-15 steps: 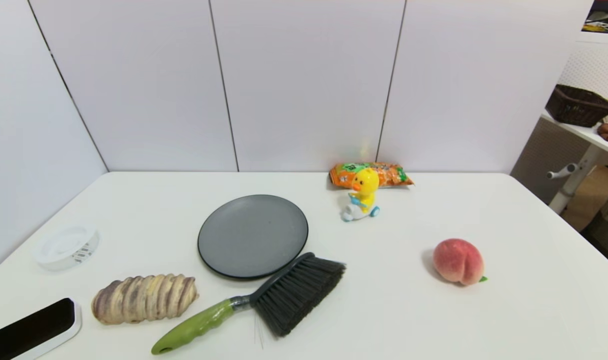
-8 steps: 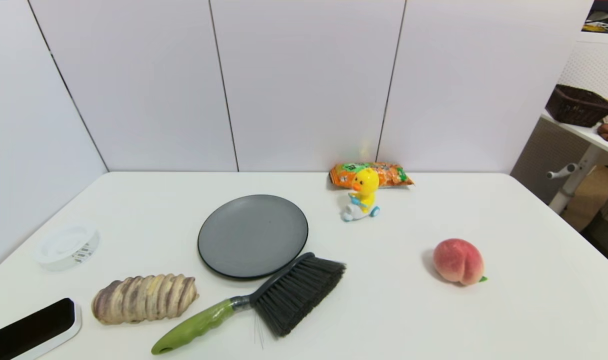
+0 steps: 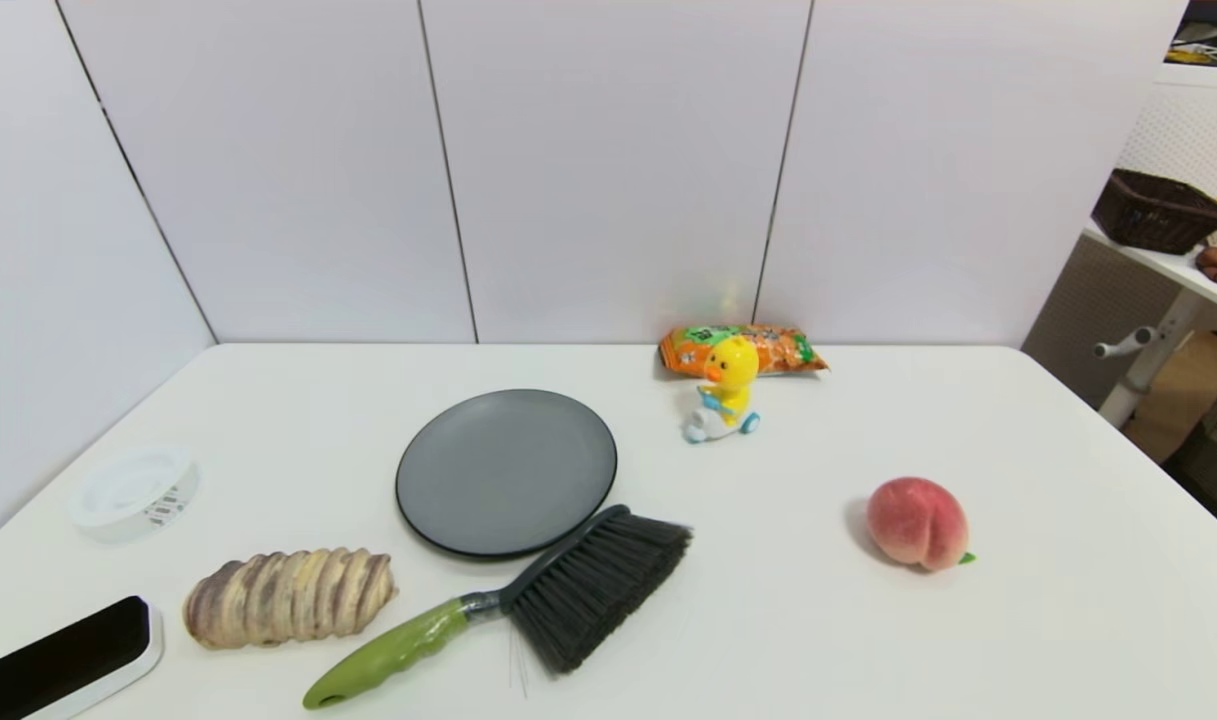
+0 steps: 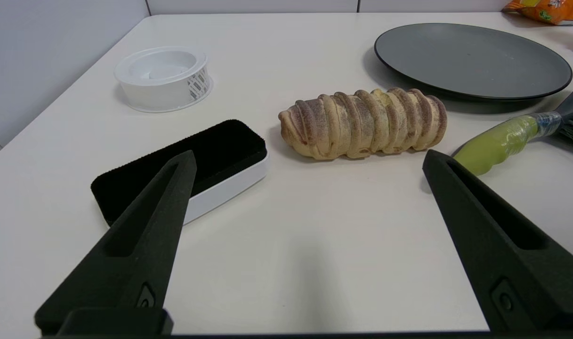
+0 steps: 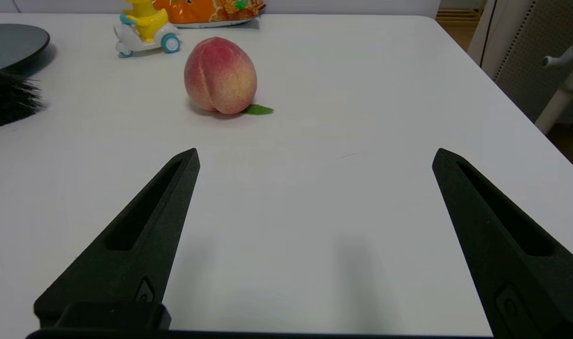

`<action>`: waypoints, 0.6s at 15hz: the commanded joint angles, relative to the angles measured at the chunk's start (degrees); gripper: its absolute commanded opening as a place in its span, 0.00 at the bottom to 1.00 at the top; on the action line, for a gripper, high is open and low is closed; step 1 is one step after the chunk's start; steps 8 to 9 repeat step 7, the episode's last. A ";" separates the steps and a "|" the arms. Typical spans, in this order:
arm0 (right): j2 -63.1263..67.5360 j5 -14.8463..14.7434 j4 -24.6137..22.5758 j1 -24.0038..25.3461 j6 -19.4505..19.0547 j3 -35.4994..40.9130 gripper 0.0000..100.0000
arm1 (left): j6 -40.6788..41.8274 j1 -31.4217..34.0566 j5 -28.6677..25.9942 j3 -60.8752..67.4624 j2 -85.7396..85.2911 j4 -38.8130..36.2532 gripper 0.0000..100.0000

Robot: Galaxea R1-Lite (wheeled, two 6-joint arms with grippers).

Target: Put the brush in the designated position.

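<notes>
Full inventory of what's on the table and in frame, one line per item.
brush: 1, black bristles, green handle, front centre, head against the plate's near rim
plate: 1, dark grey, centre
bread roll: 1, tan with purple streaks, left of the brush handle
block: 1, black-topped white, front left corner
round container: 1, white, left edge
duck toy: 1, yellow, back centre
snack bag: 1, orange, behind the duck
peach: 1, pink, right
table: 1, white
left claw: open, over front left
right claw: open, over front right

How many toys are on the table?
1: the yellow duck toy on its scooter stands at the back of the table, just in front of the orange snack bag.
</notes>
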 commanded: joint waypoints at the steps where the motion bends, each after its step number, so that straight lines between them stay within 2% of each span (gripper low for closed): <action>1: 0.07 -0.07 0.04 0.07 0.66 0.09 1.00 | 0.00 0.01 -0.08 0.00 0.11 0.02 1.00; 9: 0.07 -0.07 -0.05 -0.02 0.31 0.09 1.00 | 0.00 0.01 0.00 0.00 0.11 0.02 1.00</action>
